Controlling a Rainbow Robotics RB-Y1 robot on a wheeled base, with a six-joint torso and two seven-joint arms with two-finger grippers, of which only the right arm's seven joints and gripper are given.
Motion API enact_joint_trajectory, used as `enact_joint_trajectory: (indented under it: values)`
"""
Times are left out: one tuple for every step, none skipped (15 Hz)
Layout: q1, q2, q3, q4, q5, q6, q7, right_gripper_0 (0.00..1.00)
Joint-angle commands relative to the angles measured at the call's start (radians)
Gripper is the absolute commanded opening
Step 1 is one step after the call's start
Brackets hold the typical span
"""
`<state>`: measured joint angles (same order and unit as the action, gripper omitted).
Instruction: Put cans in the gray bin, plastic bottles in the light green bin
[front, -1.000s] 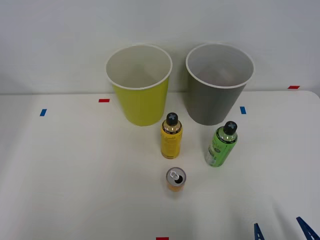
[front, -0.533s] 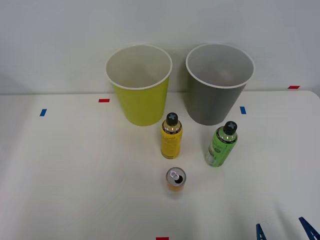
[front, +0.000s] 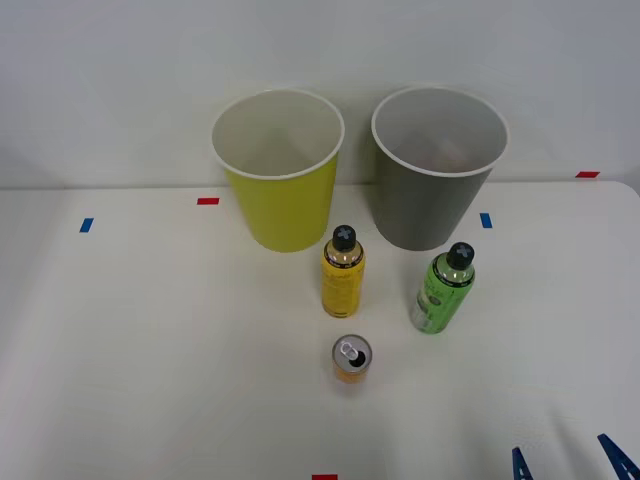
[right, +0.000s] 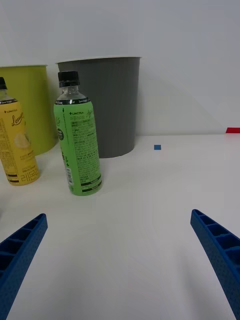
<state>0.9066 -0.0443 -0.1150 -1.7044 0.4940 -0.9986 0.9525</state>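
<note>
Light green bin: I see it upright at the back left of the table, pale inside, just beside the gray bin.
Yellow-labelled bottle: upright, black cap on, in front of the gap between the two bins.
Orange can: upright, pull-tab top showing, nearest my side, just in front of the yellow-labelled bottle.
Gray bin: upright at the back, right of centre; something faintly reddish lies at its bottom, which I cannot make out.
Green-labelled bottle: upright, in front of the gray bin, apart from it.
Right gripper: low at the near right edge of the table, pointed toward the green-labelled bottle; blue fingers spread wide, nothing between them.
Open room: I note bare table between the gripper and the green-labelled bottle; wide bare table on the left; the table's right edge lies near the gripper.
</note>
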Motion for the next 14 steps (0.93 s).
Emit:
enact_joint_trajectory:
  values:
    - [0.0, 0.0, 0.0, 0.0, 0.0, 0.0, 0.0, 1.0]
    - [0.0, 0.0, 0.0, 0.0, 0.0, 0.0, 0.0, 1.0]
    - [0.0, 0.0, 0.0, 0.0, 0.0, 0.0, 0.0, 1.0]
    - [0.0, 0.0, 0.0, 0.0, 0.0, 0.0, 0.0, 1.0]
    - [0.0, 0.0, 0.0, 0.0, 0.0, 0.0, 0.0, 1.0]
    - [0.0, 0.0, 0.0, 0.0, 0.0, 0.0, 0.0, 1.0]
    - [0.0, 0.0, 0.0, 0.0, 0.0, 0.0, 0.0, 1.0]
    - [0.0, 0.0, 0.0, 0.0, 0.0, 0.0, 0.0, 1.0]
    - [0.0, 0.0, 0.0, 0.0, 0.0, 0.0, 0.0, 1.0]
    - [0.0, 0.0, 0.0, 0.0, 0.0, 0.0, 0.0, 1.0]
    - [0.0, 0.0, 0.0, 0.0, 0.0, 0.0, 0.0, 1.0]
    - [0.0, 0.0, 0.0, 0.0, 0.0, 0.0, 0.0, 1.0]
    - [0.0, 0.0, 0.0, 0.0, 0.0, 0.0, 0.0, 1.0]
    - [0.0, 0.0, 0.0, 0.0, 0.0, 0.0, 0.0, 1.0]
